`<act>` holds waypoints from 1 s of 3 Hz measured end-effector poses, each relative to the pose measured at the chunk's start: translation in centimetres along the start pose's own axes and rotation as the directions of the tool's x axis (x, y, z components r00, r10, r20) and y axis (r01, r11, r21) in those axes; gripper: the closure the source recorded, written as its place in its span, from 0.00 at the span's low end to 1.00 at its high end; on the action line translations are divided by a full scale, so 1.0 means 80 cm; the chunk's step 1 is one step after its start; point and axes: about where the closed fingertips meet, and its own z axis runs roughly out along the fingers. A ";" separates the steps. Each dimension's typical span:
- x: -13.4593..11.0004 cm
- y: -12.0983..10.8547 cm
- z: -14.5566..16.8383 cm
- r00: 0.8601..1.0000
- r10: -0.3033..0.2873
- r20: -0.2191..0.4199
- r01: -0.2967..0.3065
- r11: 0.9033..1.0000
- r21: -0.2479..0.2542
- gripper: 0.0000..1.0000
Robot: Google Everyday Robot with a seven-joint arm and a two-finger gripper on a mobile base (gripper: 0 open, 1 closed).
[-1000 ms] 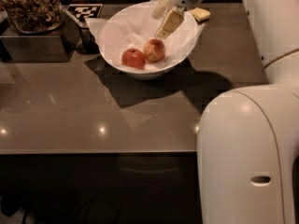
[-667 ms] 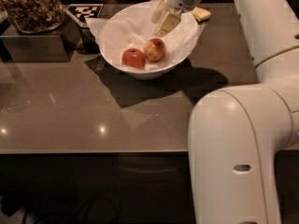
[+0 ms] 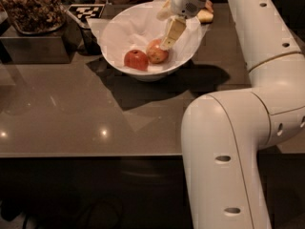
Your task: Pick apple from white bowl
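The white bowl [image 3: 110,38], lined with crinkled white paper, stands at the back middle of the dark table. Two apples lie in it. The paler yellow-orange apple [image 3: 155,54] is on the right and the darker red apple [image 3: 137,59] on the left, and they touch or nearly touch. My gripper [image 3: 167,38] reaches down into the bowl from the upper right. Its tip is right at the top right of the paler apple and hides part of it.
A dark box holding a dish of brown nuts [image 3: 31,8] stands at the back left, with a black-and-white marker tag [image 3: 86,11] beside it. A pale object [image 3: 206,16] lies behind the bowl. My own white arm [image 3: 228,142] fills the right foreground.
The gripper has come down further into the bowl, toward the paler apple. The arm's big foreground link has shifted left. The apples and bowl have not moved.
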 end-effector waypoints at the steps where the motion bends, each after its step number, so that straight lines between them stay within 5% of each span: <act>1: 0.008 -0.003 0.018 1.000 0.016 0.021 -0.016 1.000 -0.014 0.28; 3: 0.009 -0.005 0.030 0.989 0.089 0.117 -0.087 0.996 -0.023 0.26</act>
